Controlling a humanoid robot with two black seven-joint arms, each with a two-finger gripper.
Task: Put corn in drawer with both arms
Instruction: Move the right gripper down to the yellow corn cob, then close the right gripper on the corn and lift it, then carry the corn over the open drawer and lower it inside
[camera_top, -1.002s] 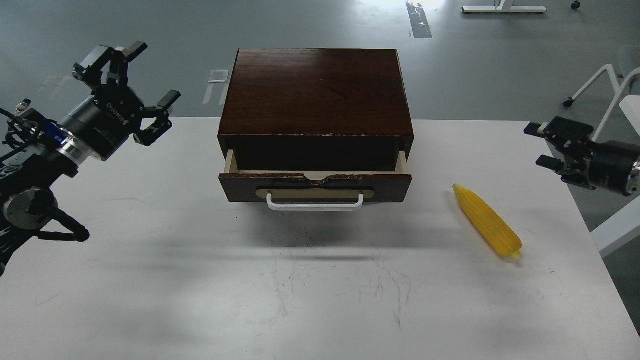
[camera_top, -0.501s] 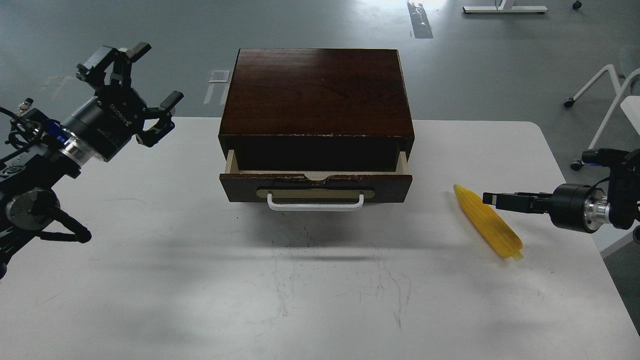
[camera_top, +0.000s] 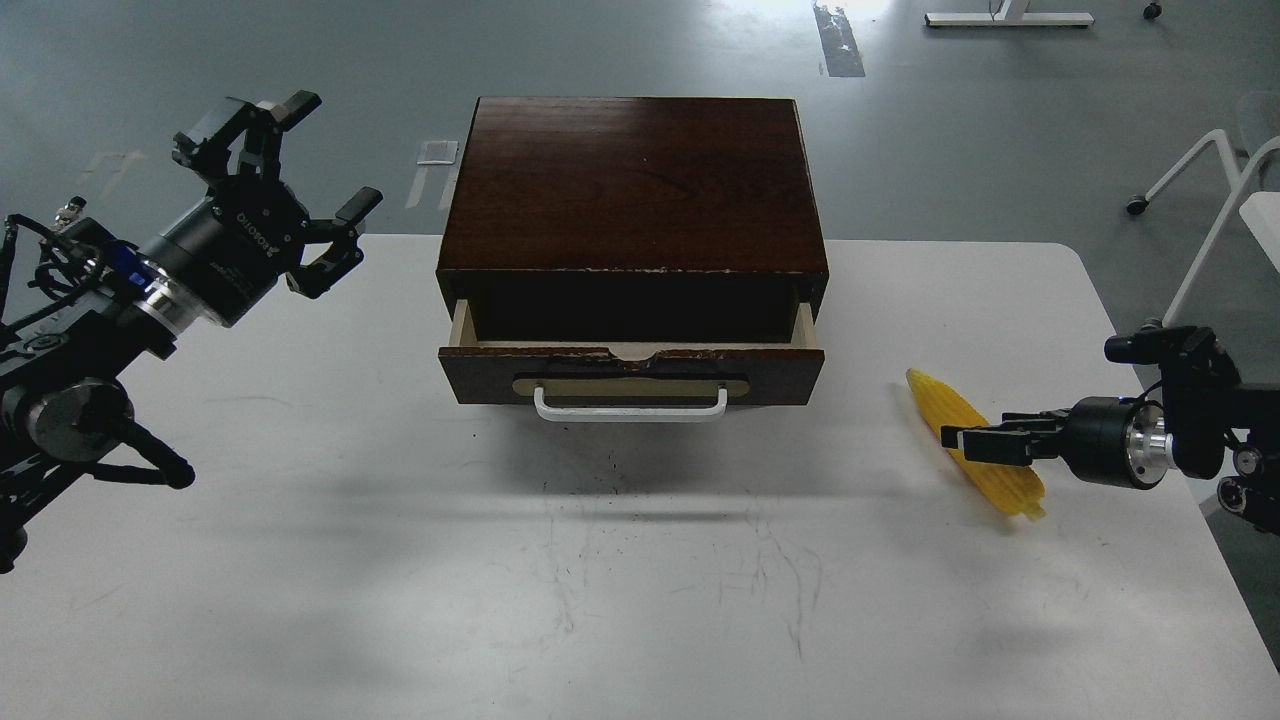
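The yellow corn (camera_top: 932, 398) lies diagonally on the white table (camera_top: 400, 560), right of the drawer. My right gripper (camera_top: 962, 440) reaches in from the right, low over the middle of the corn and covering part of it. It is seen edge-on, so I cannot tell its fingers apart or whether they touch the cob. The dark brown drawer (camera_top: 770, 368) with its white bar handle (camera_top: 630, 408) is pulled partly out of the wooden cabinet (camera_top: 635, 180); its inside looks dark. My left gripper (camera_top: 300, 170) is open and empty, held in the air to the left of the cabinet.
The table's right edge lies close beyond the corn. White chair legs (camera_top: 1215, 190) stand off the table at the far right. Grey floor lies behind the cabinet.
My right gripper has dropped from high at the right edge and moved left, down onto the middle of the corn. My left gripper has drifted slightly right, toward the cabinet. The corn has not moved.
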